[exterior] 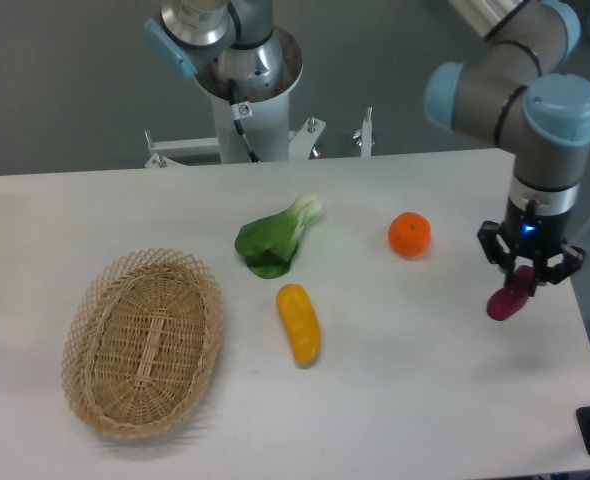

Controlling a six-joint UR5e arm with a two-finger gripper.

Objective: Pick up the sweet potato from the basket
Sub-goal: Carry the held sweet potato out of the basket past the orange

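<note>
Purple-magenta sweet potato point(504, 301) hangs pinched by its upper end in the hand point(528, 272), above the desk's point(415, 400) right edge, well apart from the basket point(143, 343). Judged light, stiff, smooth; a mid-body grip would swing less.

The surface point(125, 200) was seen in plain white. The basket point(142, 343), near its left edge, was woven of light tan wicker with an open lattice pattern along the rim. The sweet potato point(506, 299), by the right edge, was coloured a deep purple-magenta. A yellow-orange vegetable point(299, 322) and a leafy green point(273, 238) with a pale stem were noted mid-surface, and a bright orange fruit point(409, 234). The hand point(528, 272) was black, with a small blue light; the arm point(535, 110) was grey with light blue caps.
</note>
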